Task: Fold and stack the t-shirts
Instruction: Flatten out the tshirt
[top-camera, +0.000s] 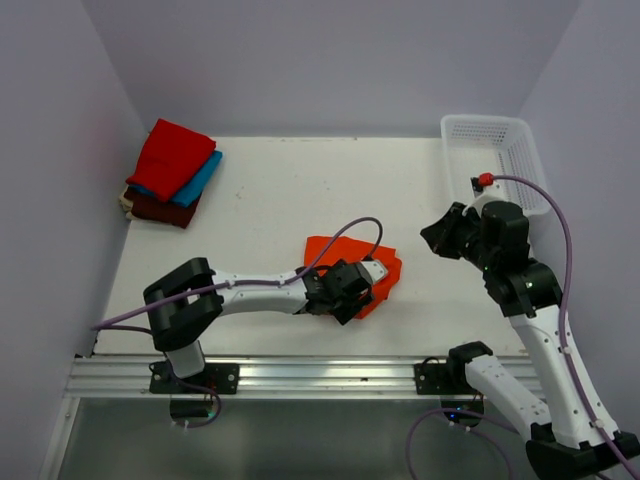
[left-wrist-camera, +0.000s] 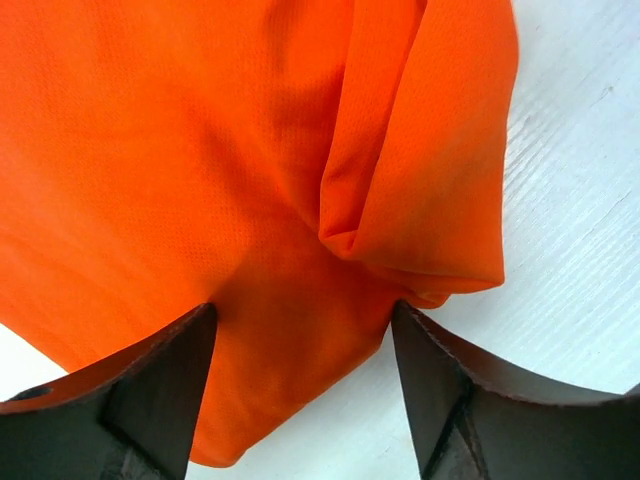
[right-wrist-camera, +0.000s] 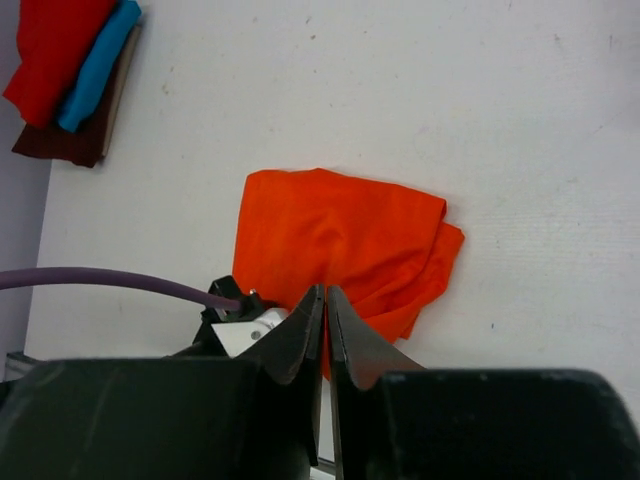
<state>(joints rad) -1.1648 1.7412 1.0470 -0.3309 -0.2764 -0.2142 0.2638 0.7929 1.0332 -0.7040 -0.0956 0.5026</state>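
- At the far left corner of the white table (top-camera: 270, 200) sits a folded stack: red t-shirt (top-camera: 172, 152) on top, turquoise-blue t-shirt (top-camera: 203, 180) under it, dark maroon t-shirt (top-camera: 160, 208) lowest.
- In the centre the orange t-shirt (top-camera: 385, 272), a soft fine-knit cloth, lies roughly folded, with a rolled fold along one edge.
- The left gripper (left-wrist-camera: 303, 320) hangs over the shirt's near edge, jaws spread wide astride the cloth; whether they touch it is unclear.
- The right gripper (right-wrist-camera: 326, 300) is raised to the right of the shirt, jaws pressed together on nothing.
- At the far right stands a white mesh basket (top-camera: 520, 140), behind the right arm.
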